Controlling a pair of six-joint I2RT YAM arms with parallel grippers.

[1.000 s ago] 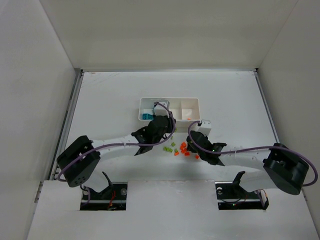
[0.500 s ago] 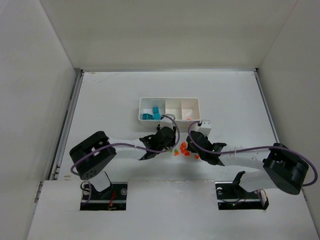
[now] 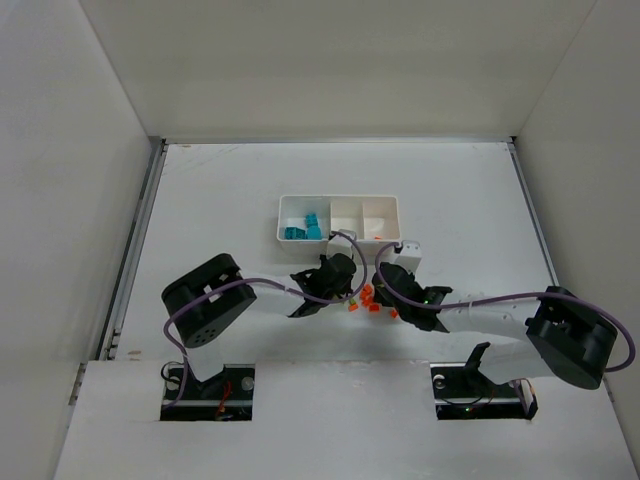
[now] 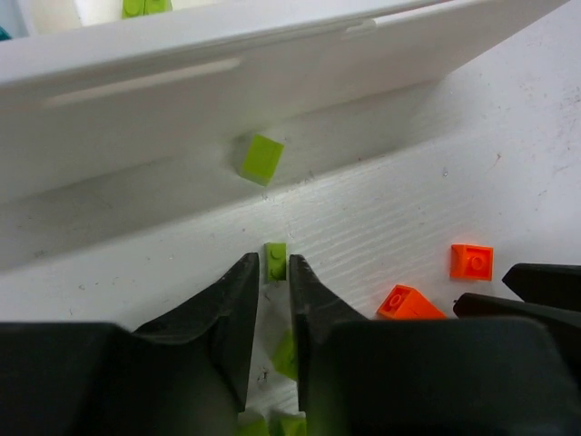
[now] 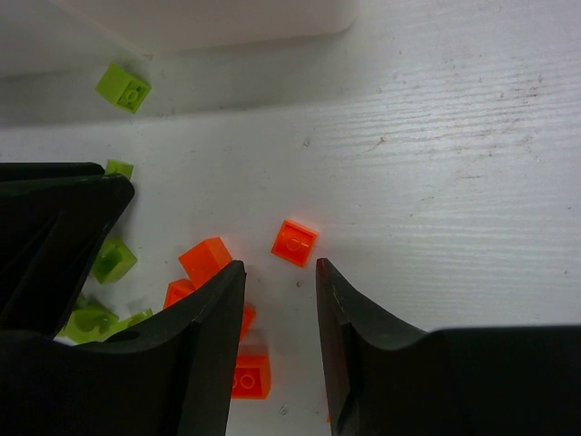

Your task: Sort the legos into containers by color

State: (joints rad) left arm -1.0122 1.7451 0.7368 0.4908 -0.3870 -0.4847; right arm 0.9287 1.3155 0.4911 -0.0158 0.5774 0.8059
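Note:
The white tray (image 3: 338, 199) has three containers; teal legos (image 3: 303, 228) lie in the left one, and a lime piece (image 4: 145, 7) shows in another. My left gripper (image 4: 274, 268) rests low on the table in front of the tray wall (image 4: 272, 54), shut on a small lime green lego (image 4: 275, 262) at its tips. Another lime lego (image 4: 262, 159) lies by the wall. My right gripper (image 5: 280, 268) stands open over the orange legos (image 3: 366, 298), with one orange lego (image 5: 295, 242) just ahead of its tips. In the top view both grippers (image 3: 343, 283) (image 3: 383, 287) crowd the pile.
More lime legos (image 5: 111, 259) lie under the left fingers (image 5: 54, 227), which fill the left side of the right wrist view. The right gripper's fingertips (image 4: 545, 291) reach into the left wrist view. White enclosure walls surround the table.
My left arm came back from the tray to the pile, dropped low and shut its jaws on a lime green lego. The right arm has barely moved.

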